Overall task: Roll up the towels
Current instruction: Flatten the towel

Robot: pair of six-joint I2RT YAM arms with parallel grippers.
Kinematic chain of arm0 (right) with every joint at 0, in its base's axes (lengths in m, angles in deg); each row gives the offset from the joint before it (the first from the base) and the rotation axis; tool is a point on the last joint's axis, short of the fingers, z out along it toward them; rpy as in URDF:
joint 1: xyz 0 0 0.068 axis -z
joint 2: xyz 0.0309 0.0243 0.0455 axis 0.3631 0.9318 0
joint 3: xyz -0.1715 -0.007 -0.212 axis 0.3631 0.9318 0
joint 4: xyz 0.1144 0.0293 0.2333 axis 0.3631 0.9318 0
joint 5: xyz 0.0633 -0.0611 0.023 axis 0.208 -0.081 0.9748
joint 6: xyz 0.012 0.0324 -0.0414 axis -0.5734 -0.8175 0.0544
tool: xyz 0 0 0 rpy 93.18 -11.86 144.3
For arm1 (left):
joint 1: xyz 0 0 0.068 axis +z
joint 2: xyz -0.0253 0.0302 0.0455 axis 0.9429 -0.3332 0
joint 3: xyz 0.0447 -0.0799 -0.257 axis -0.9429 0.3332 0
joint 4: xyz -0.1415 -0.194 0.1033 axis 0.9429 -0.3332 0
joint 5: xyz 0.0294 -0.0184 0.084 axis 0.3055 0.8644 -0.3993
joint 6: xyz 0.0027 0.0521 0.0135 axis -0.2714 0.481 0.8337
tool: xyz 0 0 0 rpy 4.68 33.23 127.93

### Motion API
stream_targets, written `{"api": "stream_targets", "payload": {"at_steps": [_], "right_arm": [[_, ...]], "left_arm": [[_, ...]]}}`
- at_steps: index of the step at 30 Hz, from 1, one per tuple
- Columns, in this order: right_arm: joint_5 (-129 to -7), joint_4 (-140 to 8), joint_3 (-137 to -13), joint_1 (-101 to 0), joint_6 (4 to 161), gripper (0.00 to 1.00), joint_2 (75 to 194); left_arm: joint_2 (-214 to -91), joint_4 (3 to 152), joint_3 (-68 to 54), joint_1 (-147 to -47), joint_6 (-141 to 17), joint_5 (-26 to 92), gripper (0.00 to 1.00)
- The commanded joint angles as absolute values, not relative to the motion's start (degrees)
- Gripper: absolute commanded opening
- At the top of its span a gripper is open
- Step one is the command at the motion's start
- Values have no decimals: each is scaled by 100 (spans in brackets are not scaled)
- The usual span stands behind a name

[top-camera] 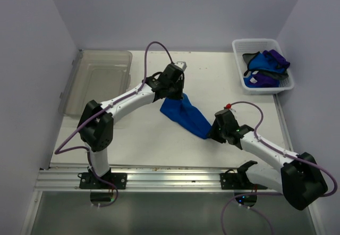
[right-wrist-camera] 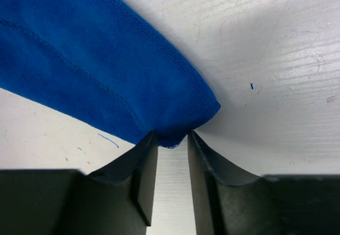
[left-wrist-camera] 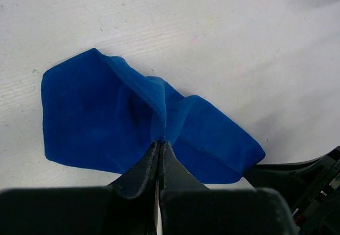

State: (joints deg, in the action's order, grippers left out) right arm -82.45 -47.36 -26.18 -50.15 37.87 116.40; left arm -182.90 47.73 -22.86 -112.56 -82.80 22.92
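Item: blue towel (top-camera: pixel 185 115) (left-wrist-camera: pixel 101 123) (right-wrist-camera: pixel 79 59), royal blue, soft nap, stitched hem, bunched into a loose crumpled band.
Place: mid tabletop (top-camera: pixel 138 139), slanting toward the near right edge.
Left pincer (top-camera: pixel 179 90) (left-wrist-camera: pixel 161 145): closed tight on a gathered fold.
Right pincer (top-camera: pixel 214 132) (right-wrist-camera: pixel 172 138): jaws part-open, the towel's corner between their tips.
Further towels (top-camera: pixel 265 67), blue and purple, are heaped in the white basket (top-camera: pixel 240 47) at the far right corner.

Royal blue towel (top-camera: pixel 185 115) on a white table (top-camera: pixel 159 144), blue and purple towels (top-camera: pixel 265 65) in a white basket (top-camera: pixel 265 90)
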Motion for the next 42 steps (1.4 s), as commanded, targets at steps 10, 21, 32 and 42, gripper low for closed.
{"api": "stream_targets", "payload": {"at_steps": [10,21,32,42], "right_arm": [[-8530,-4851,-2565,-5029,3662,4,11505],[-8926,-4305,-2768,-5012,3768,0,10995],[-8768,-4876,-2205,-5012,2730,38,10705],[-8539,-5281,-2135,-5012,2581,38,11241]], "left_arm": [[-18154,5001,-2209,-11220,-8340,2336,0],[-17979,5001,-2077,-11220,-8340,2266,0],[-17987,5036,-2015,-11220,-8349,2336,0],[-18040,5107,-1998,-11220,-8358,2415,0]]}}
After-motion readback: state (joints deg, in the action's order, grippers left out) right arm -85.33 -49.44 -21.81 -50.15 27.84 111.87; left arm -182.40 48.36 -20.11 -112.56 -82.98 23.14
